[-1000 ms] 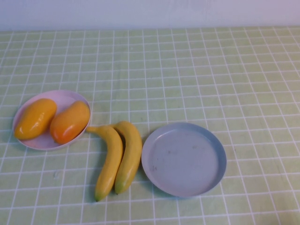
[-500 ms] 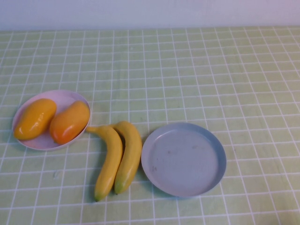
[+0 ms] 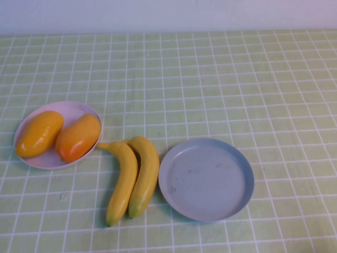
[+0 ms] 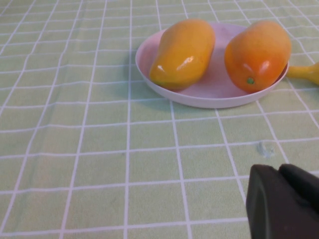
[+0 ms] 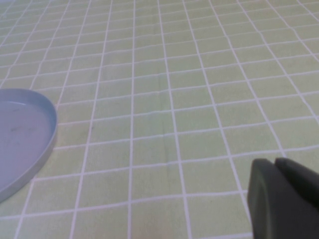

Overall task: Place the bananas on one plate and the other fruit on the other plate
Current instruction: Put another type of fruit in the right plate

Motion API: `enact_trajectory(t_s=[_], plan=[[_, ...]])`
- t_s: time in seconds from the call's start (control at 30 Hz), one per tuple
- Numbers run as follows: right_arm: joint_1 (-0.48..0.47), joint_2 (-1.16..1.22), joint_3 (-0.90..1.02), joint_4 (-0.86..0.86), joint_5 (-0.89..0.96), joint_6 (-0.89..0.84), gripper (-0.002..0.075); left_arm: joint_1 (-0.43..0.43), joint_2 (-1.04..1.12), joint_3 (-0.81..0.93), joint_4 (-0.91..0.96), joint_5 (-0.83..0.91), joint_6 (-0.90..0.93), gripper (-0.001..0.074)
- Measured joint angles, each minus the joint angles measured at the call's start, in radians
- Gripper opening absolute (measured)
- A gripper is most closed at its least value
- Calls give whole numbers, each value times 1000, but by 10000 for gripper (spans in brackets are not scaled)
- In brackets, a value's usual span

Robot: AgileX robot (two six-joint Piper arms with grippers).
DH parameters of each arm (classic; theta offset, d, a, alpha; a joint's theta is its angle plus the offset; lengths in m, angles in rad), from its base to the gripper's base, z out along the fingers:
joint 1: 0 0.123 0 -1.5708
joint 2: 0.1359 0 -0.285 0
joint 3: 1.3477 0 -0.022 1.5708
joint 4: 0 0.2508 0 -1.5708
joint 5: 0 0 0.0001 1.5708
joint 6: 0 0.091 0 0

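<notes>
Two yellow bananas (image 3: pixel 131 176) lie side by side on the cloth between the plates. The grey-blue plate (image 3: pixel 206 179) to their right holds nothing. Two orange-yellow mangoes (image 3: pixel 58 135) rest on the pale pink plate (image 3: pixel 73 112) at the left. Neither arm shows in the high view. In the left wrist view, my left gripper (image 4: pixel 279 172) is shut and empty, hovering near the pink plate (image 4: pixel 209 94) with its mangoes (image 4: pixel 183 52); a banana tip (image 4: pixel 305 72) peeks in. My right gripper (image 5: pixel 275 164) is shut and empty above bare cloth, with the grey-blue plate's rim (image 5: pixel 47 144) off to one side.
A light green tablecloth with a white grid (image 3: pixel 210 79) covers the table. A pale wall (image 3: pixel 168 13) runs along the far edge.
</notes>
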Motion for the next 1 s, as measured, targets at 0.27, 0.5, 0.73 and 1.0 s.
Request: enact_trajectory(t_s=[0.27,0.5,0.73,1.0], plan=[[0,0,0,0,0,0,-18,0,0,0,0,0,-2,2],[0,0,0,44,-32,0,-18,0,0,0,0,0,-6,2],[0,0,0,560,-217,0,-18,0,0,0,0,0,-6,2],[0,13,-74,667,-129,0,-18,0,0,0,0,0,-6,2]])
